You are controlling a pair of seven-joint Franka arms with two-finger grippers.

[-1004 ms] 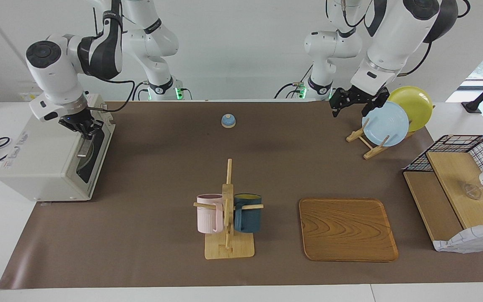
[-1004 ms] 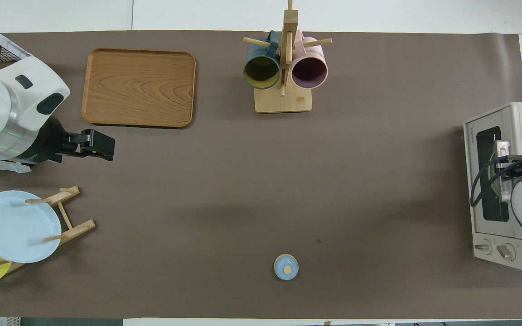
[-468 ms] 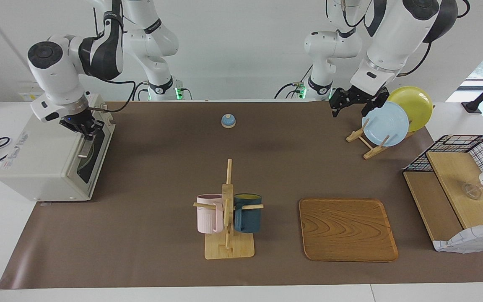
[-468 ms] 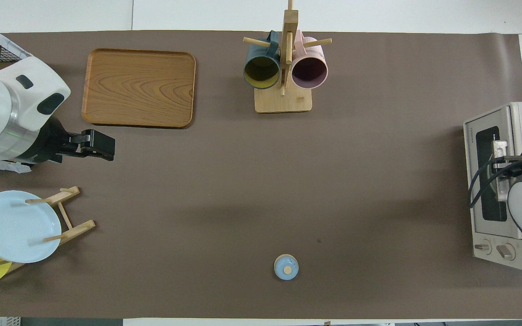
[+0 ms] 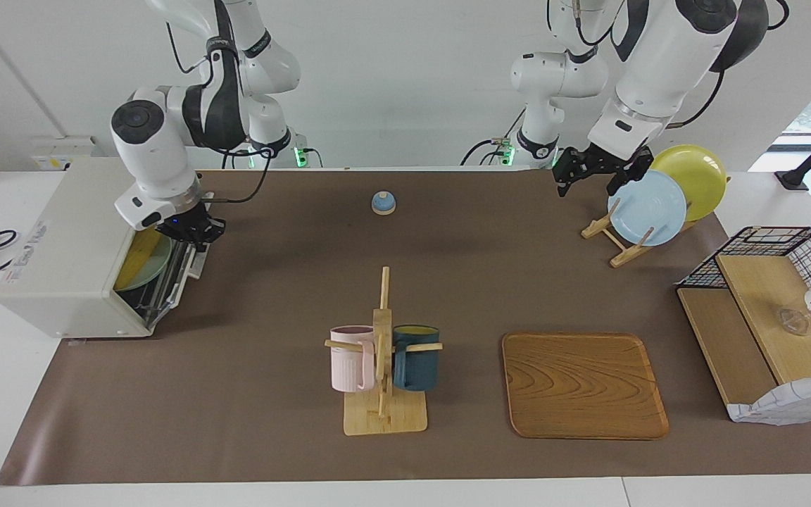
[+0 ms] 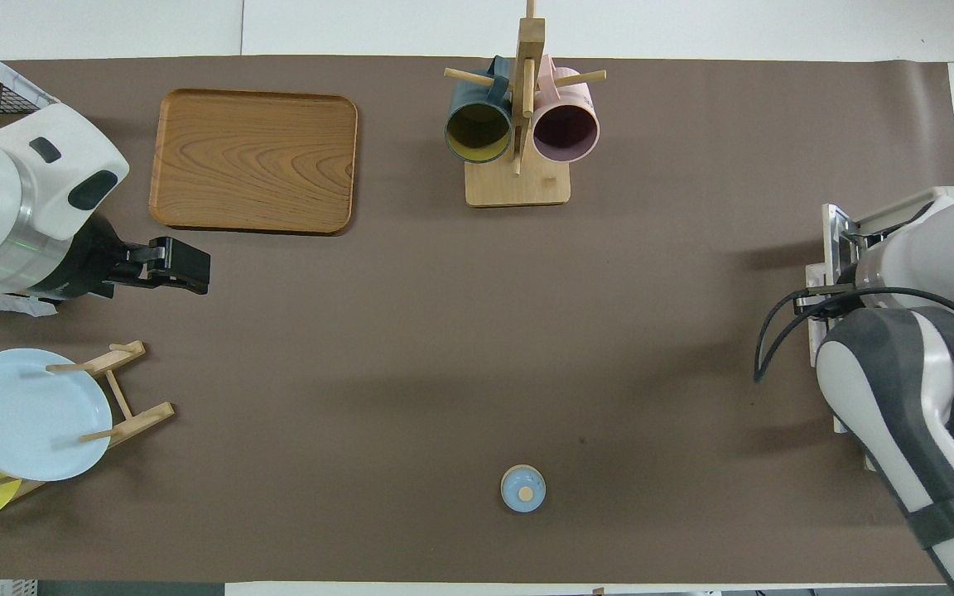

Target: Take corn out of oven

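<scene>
The off-white oven (image 5: pixel 60 246) stands at the right arm's end of the table with its drop-down door (image 5: pixel 179 271) swung open. Inside, the yellow corn (image 5: pixel 132 259) lies on a pale green plate (image 5: pixel 154 270). My right gripper (image 5: pixel 193 231) is shut on the door's handle at the door's outer edge. In the overhead view the right arm covers most of the oven; only the door's edge (image 6: pixel 831 248) shows, and the corn is hidden. My left gripper (image 5: pixel 588 172) (image 6: pixel 183 266) waits open and empty above the mat beside the plate rack.
A mug rack (image 5: pixel 383 359) with a pink and a dark blue mug stands mid-table, with a wooden tray (image 5: pixel 583 385) beside it. A small blue knob (image 5: pixel 383 203) lies near the robots. A plate rack (image 5: pixel 648 208) and a wire shelf (image 5: pixel 771 310) stand at the left arm's end.
My right gripper has pulled the handle out and down toward the table's middle, so the oven door has swung from shut to open and the corn now shows. The left arm has not moved.
</scene>
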